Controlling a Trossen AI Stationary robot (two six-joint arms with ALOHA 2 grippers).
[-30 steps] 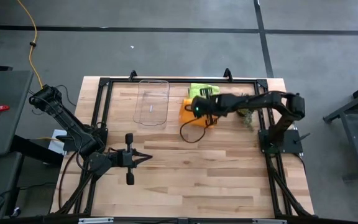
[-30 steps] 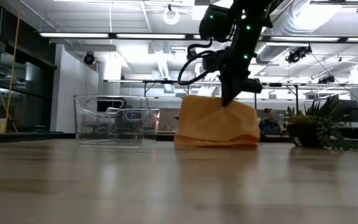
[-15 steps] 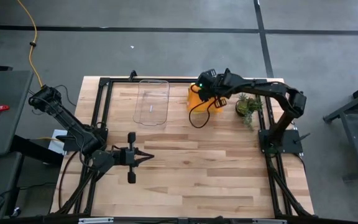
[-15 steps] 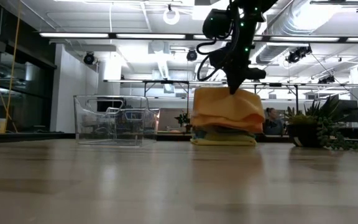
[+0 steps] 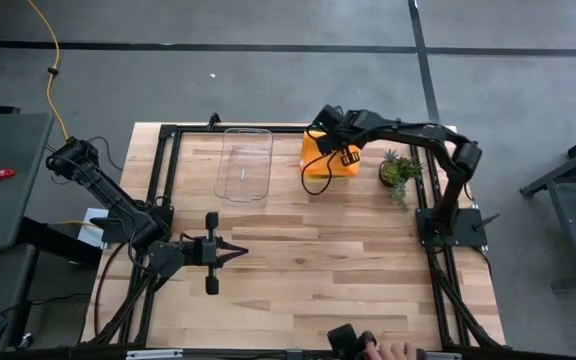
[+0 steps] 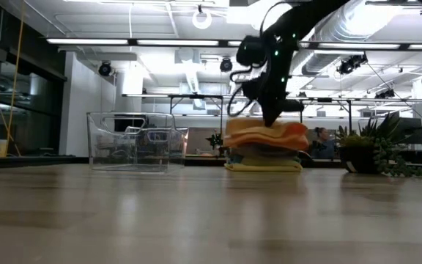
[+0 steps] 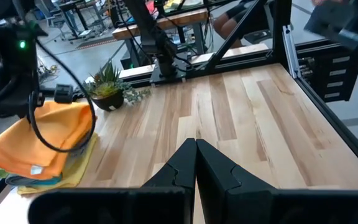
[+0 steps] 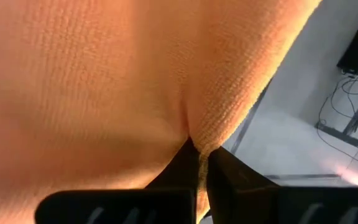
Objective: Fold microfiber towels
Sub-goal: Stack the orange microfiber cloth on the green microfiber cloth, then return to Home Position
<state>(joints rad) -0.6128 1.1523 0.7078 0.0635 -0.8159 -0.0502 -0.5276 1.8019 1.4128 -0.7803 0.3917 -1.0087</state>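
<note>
- High view: right tool (image 5: 326,128) sits over the orange towel (image 5: 330,160) at the bench's (image 5: 298,270) far edge, between the tray (image 5: 244,163) and the plant (image 5: 398,172). The arm hides most of the towel, and the stack under it cannot be made out from above. Left tool (image 5: 236,253) waits raised over the near left of the bench, fingers pressed together, well apart from the towels. A hand (image 5: 393,351) is cut off by the bottom edge.
- Low view: orange towel (image 6: 264,135) lies on top of the stack, with a yellow towel (image 6: 264,166) at the base; the layers between are dark and hard to tell. Right tool (image 6: 268,121) touches the orange towel's top. Tray (image 6: 132,141) stands left of the stack, plant (image 6: 365,152) right.
- Left wrist view: left tool (image 7: 196,149) shut, nothing between the fingers. Orange towel (image 7: 39,140) lies on the yellow towel (image 7: 76,167), with a teal edge (image 7: 39,181) showing between. Right arm (image 7: 8,59) blocks the stack's far side; plant (image 7: 107,90) is just beside.
- Right wrist view: orange towel (image 8: 104,81) fills the left and middle of the picture; right tool (image 8: 197,160) pinches a fold of it.
</note>
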